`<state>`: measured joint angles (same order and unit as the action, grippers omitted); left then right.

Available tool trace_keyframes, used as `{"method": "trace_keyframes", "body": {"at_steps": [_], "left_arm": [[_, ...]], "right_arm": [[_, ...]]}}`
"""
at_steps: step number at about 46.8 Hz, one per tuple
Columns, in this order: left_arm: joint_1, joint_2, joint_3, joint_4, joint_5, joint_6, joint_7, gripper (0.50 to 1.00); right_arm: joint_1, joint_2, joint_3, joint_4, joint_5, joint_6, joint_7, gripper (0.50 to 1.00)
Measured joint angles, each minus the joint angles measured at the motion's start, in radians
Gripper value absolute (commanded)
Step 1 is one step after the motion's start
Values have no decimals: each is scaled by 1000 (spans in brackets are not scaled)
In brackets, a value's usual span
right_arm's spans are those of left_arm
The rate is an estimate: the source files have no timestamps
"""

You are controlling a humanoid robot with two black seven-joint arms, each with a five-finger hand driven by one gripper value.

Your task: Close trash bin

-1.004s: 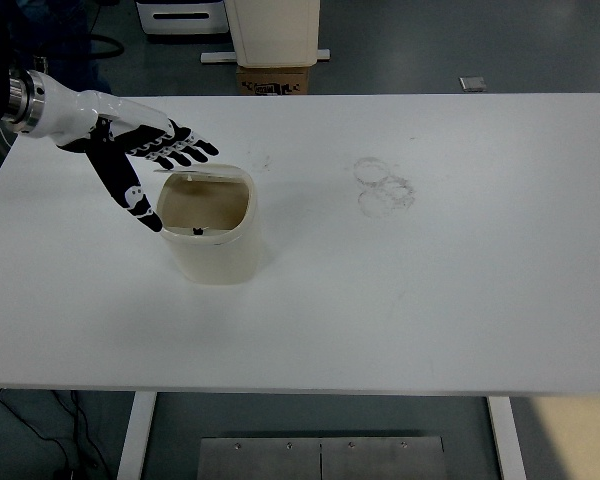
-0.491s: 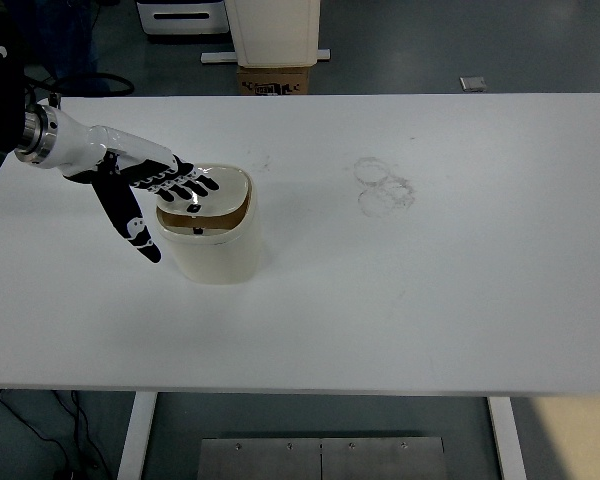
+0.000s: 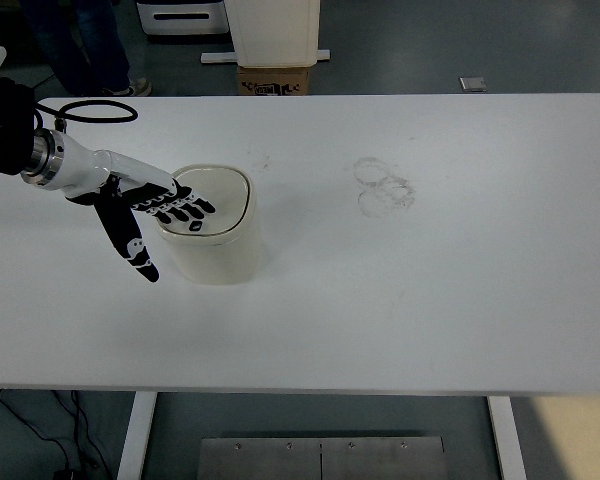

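A small cream trash bin (image 3: 223, 250) stands on the white table (image 3: 400, 300), left of the middle. Its lid (image 3: 218, 197) lies flat over the opening. My left hand (image 3: 158, 215) comes in from the left edge, fingers spread and flat, with the fingertips (image 3: 192, 209) resting on the left part of the lid. The thumb points down beside the bin's left wall. The hand holds nothing. The right arm is out of view.
Faint ring marks (image 3: 383, 185) stain the table right of the bin. Beyond the far edge stand a cardboard box (image 3: 275, 79) and a white cabinet (image 3: 273, 30). A person's legs (image 3: 85, 45) show at the top left.
My left hand has moved down and toward me, pressing the lid down. The bin was open a second ago; its lid now lies flat.
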<state>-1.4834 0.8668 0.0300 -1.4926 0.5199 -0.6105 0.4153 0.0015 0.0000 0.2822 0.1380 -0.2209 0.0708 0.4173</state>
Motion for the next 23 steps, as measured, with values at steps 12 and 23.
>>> {"method": "trace_keyframes", "body": {"at_steps": [12, 23], "left_arm": [[-1, -3, 2, 0, 0, 0, 0, 1000], [7, -5, 2, -1, 1, 0, 0, 1000]], "right_arm": [[0, 0, 0, 0, 0, 0, 0, 991], [0, 0, 0, 0, 0, 0, 0, 991]]}}
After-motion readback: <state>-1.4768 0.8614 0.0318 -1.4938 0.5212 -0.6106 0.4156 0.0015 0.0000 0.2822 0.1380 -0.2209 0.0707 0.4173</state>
